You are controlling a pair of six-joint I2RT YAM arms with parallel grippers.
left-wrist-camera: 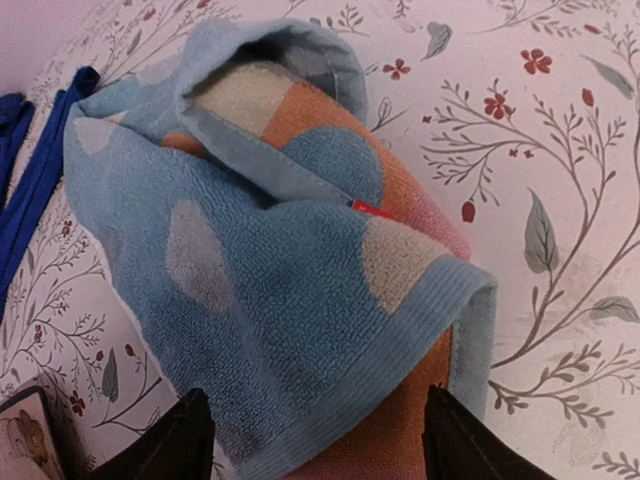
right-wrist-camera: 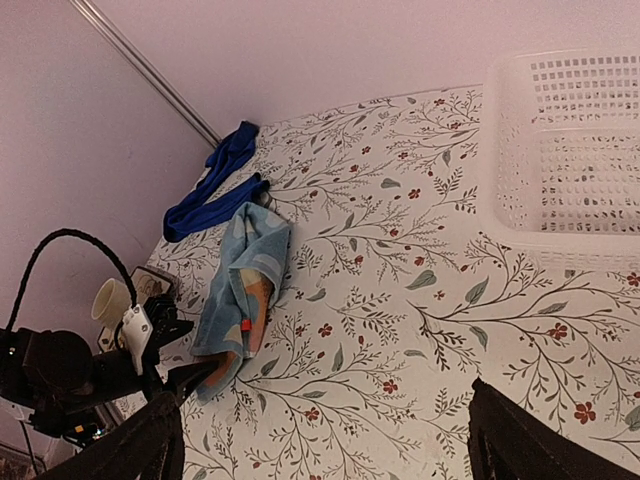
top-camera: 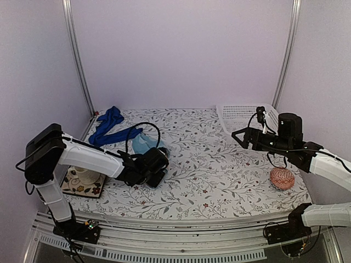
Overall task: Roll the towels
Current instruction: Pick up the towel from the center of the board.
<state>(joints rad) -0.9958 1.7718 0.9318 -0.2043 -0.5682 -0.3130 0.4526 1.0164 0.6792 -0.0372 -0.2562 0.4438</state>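
Observation:
The light-blue towel (top-camera: 143, 143) with white and orange patches lies loosely folded left of centre on the floral table. My left gripper (top-camera: 150, 157) is low at its near end. In the left wrist view its two black fingers (left-wrist-camera: 182, 440) stand apart on either side of that end of the light-blue towel (left-wrist-camera: 270, 260), and the left gripper (left-wrist-camera: 315, 440) is open around it. The royal-blue towel (top-camera: 108, 125) lies bunched and long at the back left corner. My right gripper (top-camera: 242, 137) hovers open over the right side, with only bare table between its fingers (right-wrist-camera: 325, 440).
A white perforated basket (top-camera: 241, 118) sits at the back right. A pink-red patterned ball (top-camera: 282, 178) rests near the right front edge. A white cup on a picture coaster (top-camera: 83, 175) stands at the left front, close to the left arm.

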